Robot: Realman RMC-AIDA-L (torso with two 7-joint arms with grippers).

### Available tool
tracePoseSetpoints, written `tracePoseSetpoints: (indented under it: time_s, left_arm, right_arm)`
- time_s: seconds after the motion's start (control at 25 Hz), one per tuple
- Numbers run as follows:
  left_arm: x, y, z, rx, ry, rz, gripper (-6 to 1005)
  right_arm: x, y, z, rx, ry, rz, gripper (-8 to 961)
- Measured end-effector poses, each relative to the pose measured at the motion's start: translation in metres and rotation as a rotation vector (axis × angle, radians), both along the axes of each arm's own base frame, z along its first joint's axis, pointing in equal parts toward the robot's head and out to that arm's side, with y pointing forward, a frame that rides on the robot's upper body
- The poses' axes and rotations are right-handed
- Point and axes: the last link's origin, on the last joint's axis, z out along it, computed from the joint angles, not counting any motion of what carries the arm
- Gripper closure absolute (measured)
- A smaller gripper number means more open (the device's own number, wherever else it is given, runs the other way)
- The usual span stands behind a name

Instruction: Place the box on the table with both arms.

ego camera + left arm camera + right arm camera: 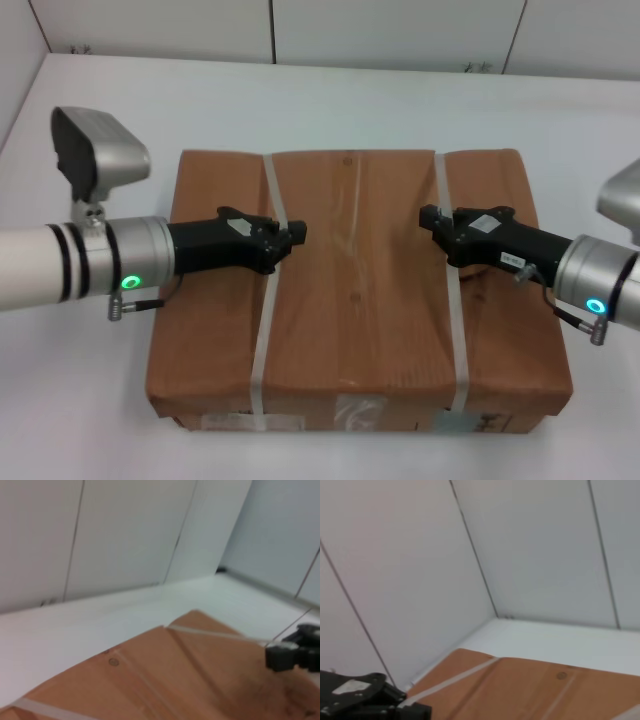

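Note:
The brown cardboard box (350, 300) lies flat over the white table (330, 100), its white labels on the near side. Two pale straps cross it, the left strap (266, 320) and the right strap (457, 320). My left gripper (296, 234) reaches in from the left and is shut on the left strap at the box top. My right gripper (428, 216) reaches in from the right and is shut on the right strap. The left wrist view shows the box (165, 680) and the right gripper (280, 657). The right wrist view shows the box (530, 690) and the left gripper (415, 711). I cannot tell whether the box touches the table.
White wall panels (400, 30) stand along the table's far edge, and another wall (15, 60) closes the far left corner. White tabletop shows beyond the box on the far side, the left and the right.

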Motion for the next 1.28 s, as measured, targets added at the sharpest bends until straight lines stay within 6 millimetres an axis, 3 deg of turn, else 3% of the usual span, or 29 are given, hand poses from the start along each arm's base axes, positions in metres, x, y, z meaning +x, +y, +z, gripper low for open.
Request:
tracePoseSetpoints:
  time_s: [0.32,1.28]
  left_arm:
    - [-0.008,0.005,-0.018,0.007,0.139,0.035,985]
    - [-0.014,0.003,-0.021,0.025,0.167,0.02,858]
  right_arm:
    - [0.004,0.006,-0.014,-0.036,-0.09,-0.073,845]
    - [0.013,0.002,-0.014,-0.027,-0.101,-0.105,807]
